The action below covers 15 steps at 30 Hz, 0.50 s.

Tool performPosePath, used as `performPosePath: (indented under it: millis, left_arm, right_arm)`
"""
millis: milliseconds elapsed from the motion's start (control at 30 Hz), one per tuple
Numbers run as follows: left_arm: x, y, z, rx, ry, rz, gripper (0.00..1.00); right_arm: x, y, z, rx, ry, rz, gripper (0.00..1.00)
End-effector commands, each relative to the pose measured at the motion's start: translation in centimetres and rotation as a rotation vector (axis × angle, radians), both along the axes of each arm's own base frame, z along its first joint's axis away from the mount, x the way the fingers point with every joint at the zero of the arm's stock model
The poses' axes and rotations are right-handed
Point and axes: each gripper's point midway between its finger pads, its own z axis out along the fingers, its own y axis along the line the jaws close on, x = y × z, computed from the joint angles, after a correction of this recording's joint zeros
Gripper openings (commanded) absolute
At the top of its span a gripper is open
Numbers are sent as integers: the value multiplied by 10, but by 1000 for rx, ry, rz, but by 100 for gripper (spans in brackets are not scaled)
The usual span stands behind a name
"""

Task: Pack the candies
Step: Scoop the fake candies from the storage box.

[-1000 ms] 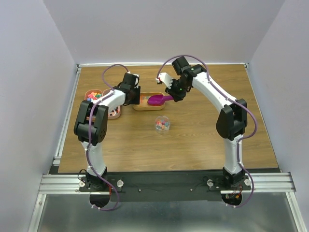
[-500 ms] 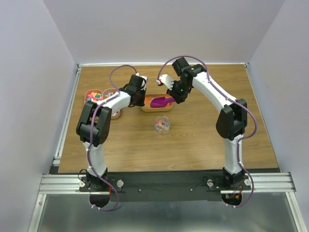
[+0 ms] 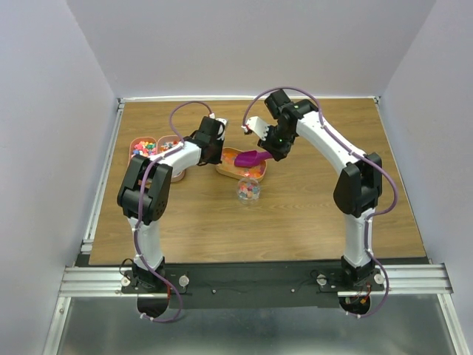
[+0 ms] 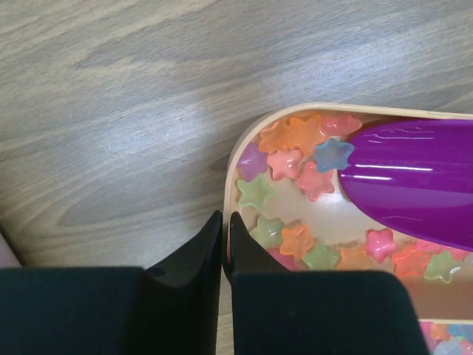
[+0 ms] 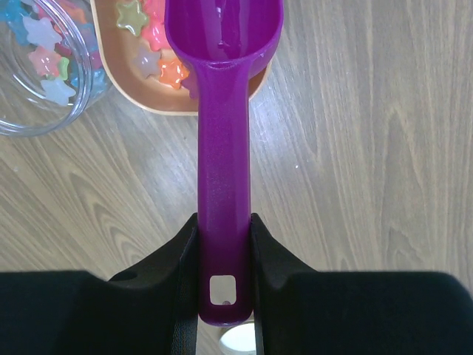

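The candies [image 4: 295, 159] are small star-shaped sweets in several colours, lying in an oblong peach tray [image 4: 310, 109]. My left gripper [image 4: 225, 218] is shut on that tray's near-left rim. In the top view it [image 3: 219, 154] sits at the tray's [image 3: 225, 170] left end. My right gripper [image 5: 224, 222] is shut on the handle of the magenta scoop [image 5: 223, 111]. The scoop's bowl hangs over the tray and looks empty. A clear jar [image 3: 248, 191] holding some candies [image 5: 41, 44] stands just in front of the tray.
Two more peach trays [image 3: 144, 146] with candies stand at the far left of the wooden table [image 3: 310, 214], behind my left arm. Grey walls enclose the table on three sides.
My left gripper has dragged the tray to the right and nearer, up to the jar. My right gripper has followed with the scoop, which stays over the tray.
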Motion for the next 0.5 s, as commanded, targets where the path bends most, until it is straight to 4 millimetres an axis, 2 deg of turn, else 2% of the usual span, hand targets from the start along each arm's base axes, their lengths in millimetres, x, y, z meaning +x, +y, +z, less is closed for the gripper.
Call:
performPosePath:
  millis: [0, 233, 367, 433, 467]
  left_arm:
    - [-8, 9, 7, 51, -5, 3, 12]
    - [-7, 10, 12, 40, 8, 60, 12]
    - [-9, 4, 18, 22, 6, 68, 12]
    - [-10, 3, 20, 15, 5, 74, 12]
    - [-10, 3, 20, 11, 5, 73, 12]
  right_arm:
    - [-1, -12, 13, -22, -26, -35, 1]
    - [-8, -3, 18, 22, 3, -51, 1]
    - [-8, 9, 14, 29, 31, -66, 1]
    - [-10, 14, 4, 16, 69, -81, 1]
    - [-7, 17, 6, 22, 64, -87, 1]
